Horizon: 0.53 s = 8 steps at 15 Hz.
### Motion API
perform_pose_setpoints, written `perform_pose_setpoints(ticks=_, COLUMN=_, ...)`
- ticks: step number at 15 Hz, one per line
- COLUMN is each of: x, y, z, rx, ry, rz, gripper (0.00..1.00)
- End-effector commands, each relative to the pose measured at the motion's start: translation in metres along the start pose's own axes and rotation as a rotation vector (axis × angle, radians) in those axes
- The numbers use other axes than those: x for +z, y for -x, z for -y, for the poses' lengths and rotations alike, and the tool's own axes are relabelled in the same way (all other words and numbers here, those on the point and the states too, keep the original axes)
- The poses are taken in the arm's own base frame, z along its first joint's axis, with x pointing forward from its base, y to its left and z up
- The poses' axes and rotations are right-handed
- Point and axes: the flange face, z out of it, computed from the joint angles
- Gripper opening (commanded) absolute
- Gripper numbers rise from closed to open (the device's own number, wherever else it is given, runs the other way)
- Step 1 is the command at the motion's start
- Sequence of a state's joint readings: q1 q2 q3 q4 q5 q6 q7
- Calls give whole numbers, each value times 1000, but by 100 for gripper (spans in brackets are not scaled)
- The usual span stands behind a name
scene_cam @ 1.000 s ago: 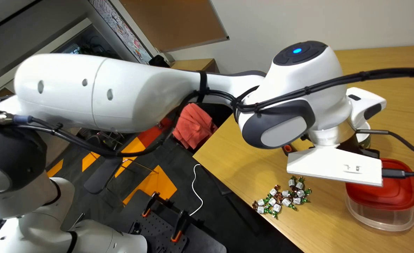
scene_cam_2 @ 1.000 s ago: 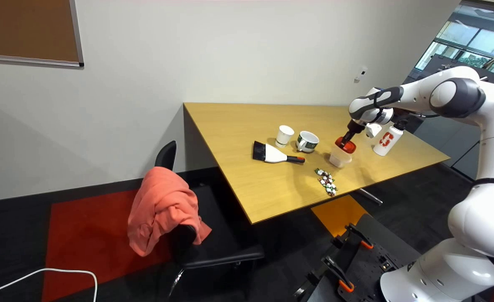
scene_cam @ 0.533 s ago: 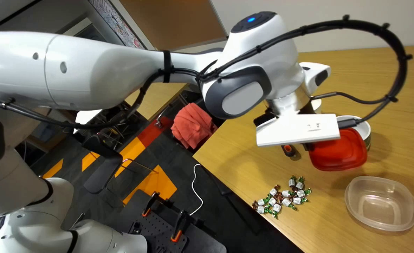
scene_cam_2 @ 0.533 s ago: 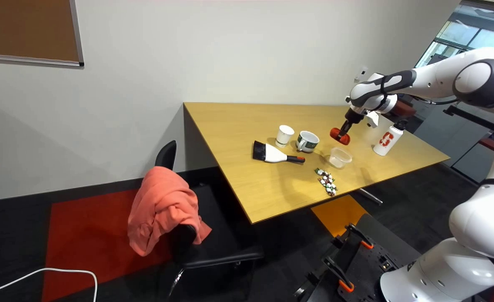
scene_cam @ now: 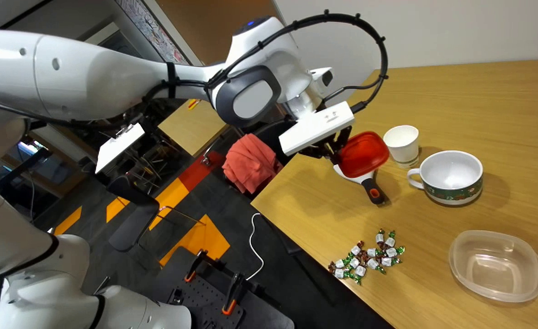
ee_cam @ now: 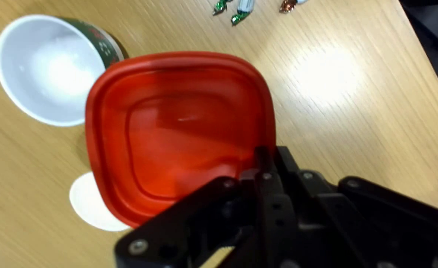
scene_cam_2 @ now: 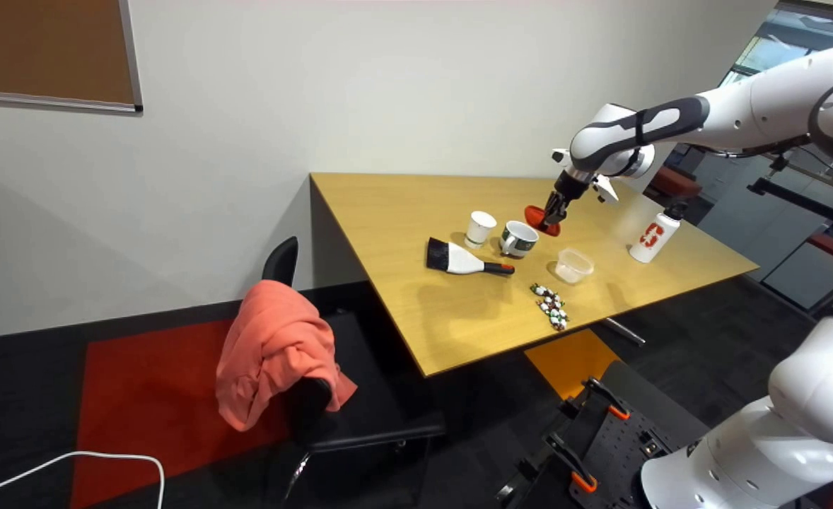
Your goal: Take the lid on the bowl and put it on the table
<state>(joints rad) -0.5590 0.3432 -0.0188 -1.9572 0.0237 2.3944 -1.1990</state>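
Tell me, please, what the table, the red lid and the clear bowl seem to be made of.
Table: wood or wood-look laminate, satin; fine grain and a bright reflection show in the wrist view.
Red lid: probably plastic, smooth and softly glossy, with a moulded rim and highlights.
Clear bowl: likely plastic, smooth and glossy; the table's colour shows through, though looks alone cannot exclude glass.

In an exterior view, on the light-brown wooden table [scene_cam_2: 388,212], left to right: white-and-black flat brush [scene_cam_2: 463,260], before white tapered cup [scene_cam_2: 479,230]; white-and-green round mug [scene_cam_2: 524,244], just beside cup; clear rounded-square plastic bowl [scene_cam_2: 571,274]; white cylindrical bottle [scene_cam_2: 651,242]. Silver-and-green wrapped candies [scene_cam_2: 554,312] lie before the bowl. Red rounded-square plastic lid [scene_cam: 364,153] above the table, well apart from bowl; its rim within the black two-fingered gripper [ee_cam: 273,150].
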Motion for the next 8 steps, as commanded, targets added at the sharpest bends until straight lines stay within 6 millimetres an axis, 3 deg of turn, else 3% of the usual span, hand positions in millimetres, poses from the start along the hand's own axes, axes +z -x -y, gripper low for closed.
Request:
perform_pose_setpoints(ticks=1, x=-20, y=-34, z=41, rx=-139, ry=53, rz=-52, gripper=2)
perform_pose_setpoints(ticks=3, x=-25, y=-56, z=59, rx=-197, ry=65, rz=-87, gripper=2)
perform_pose_setpoints(ticks=5, x=-31, y=-65, z=74, rx=-235, ry=62, rz=-115, gripper=2)
perform_pose_setpoints(ticks=8, x=-23, y=-74, z=68, rx=-223, ry=35, rz=-98, gripper=7)
